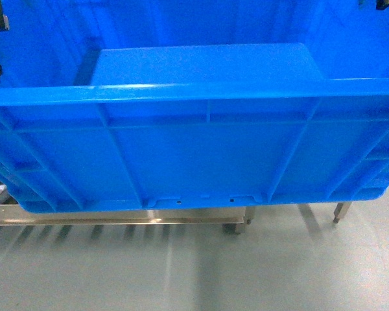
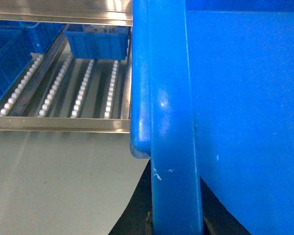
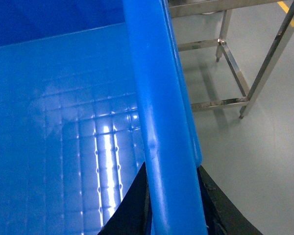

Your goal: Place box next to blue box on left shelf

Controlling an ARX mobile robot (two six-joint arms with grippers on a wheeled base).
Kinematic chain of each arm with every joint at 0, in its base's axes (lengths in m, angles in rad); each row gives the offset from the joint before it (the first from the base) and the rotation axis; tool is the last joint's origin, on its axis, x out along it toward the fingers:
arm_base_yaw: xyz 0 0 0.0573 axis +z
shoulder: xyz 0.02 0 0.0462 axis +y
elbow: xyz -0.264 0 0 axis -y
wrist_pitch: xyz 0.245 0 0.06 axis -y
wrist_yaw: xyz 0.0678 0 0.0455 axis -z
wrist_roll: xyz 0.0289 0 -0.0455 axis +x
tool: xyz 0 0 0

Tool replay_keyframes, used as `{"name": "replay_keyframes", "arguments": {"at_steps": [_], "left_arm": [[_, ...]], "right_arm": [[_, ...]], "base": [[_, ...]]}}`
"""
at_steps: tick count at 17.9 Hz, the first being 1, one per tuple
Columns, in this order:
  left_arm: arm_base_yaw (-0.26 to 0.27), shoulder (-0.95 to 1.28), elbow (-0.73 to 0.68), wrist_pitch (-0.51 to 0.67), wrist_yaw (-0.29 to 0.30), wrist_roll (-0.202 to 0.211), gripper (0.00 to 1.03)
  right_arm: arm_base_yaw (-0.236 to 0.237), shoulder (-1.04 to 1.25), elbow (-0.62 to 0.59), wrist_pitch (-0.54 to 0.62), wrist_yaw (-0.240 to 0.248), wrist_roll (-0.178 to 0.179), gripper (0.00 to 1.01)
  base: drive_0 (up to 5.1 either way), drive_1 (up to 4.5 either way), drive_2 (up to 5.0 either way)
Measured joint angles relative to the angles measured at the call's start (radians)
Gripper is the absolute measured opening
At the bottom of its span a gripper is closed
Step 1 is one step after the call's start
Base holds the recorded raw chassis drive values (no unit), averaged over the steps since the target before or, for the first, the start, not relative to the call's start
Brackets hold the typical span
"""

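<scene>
Grey, glossy floor spreads under a steel frame, and the box, a big bright-blue crate, fills nearly the whole head view, held up off the floor with its ribbed near wall facing the camera and its open top tilted into sight. Low at the left edge, a few white rollers of the left shelf peek out beneath the crate's corner.

From the left wrist, the shelf shows plainly: grey rails with rows of white rollers running far from near, a small blue box sitting at the far end, and another blue crate on the lane further left. The lanes near the small blue box look bare. The carried box's thick rim stands just right of the shelf's near rail, not yet over it.

By my reading, this is the carry-and-approach step. The next move calls for lifting the crate's base above the near rail, shifting it left over the rollers, and lowering it beside the blue box.

The left pincer sits at the rim's lower end, dark parts either side of it, apparently clamped on the rim. The right pincer likewise straddles the opposite rim, dark jaws flanking it closely.
</scene>
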Motion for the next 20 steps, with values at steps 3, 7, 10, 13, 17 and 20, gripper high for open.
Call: {"name": "replay_keyframes", "arguments": {"at_steps": [3, 7, 10, 13, 17, 20], "left_arm": [[0.000, 0.000, 0.000, -0.001, 0.000, 0.000, 0.06], [0.000, 0.000, 0.000, -0.002, 0.000, -0.002, 0.06], [0.000, 0.000, 0.000, -0.003, 0.000, -0.002, 0.06], [0.000, 0.000, 0.000, -0.001, 0.000, -0.002, 0.06], [0.000, 0.000, 0.000, 0.000, 0.000, -0.001, 0.06], [0.000, 0.000, 0.000, -0.004, 0.000, -0.002, 0.06]], "right_arm": [[0.000, 0.000, 0.000, 0.000, 0.000, 0.000, 0.16], [0.000, 0.000, 0.000, 0.000, 0.000, 0.002, 0.16], [0.000, 0.000, 0.000, -0.003, 0.001, 0.002, 0.16], [0.000, 0.000, 0.000, 0.000, 0.001, 0.002, 0.16], [0.000, 0.000, 0.000, 0.000, 0.001, 0.002, 0.16], [0.000, 0.000, 0.000, -0.002, 0.001, 0.002, 0.16]], "base": [[-4.9, 2.42, 2.4], [-5.0, 2.37, 2.4], [-5.0, 2.34, 2.3], [-5.0, 2.35, 2.3], [-5.0, 2.39, 2.4], [-4.9, 2.43, 2.4]]}}
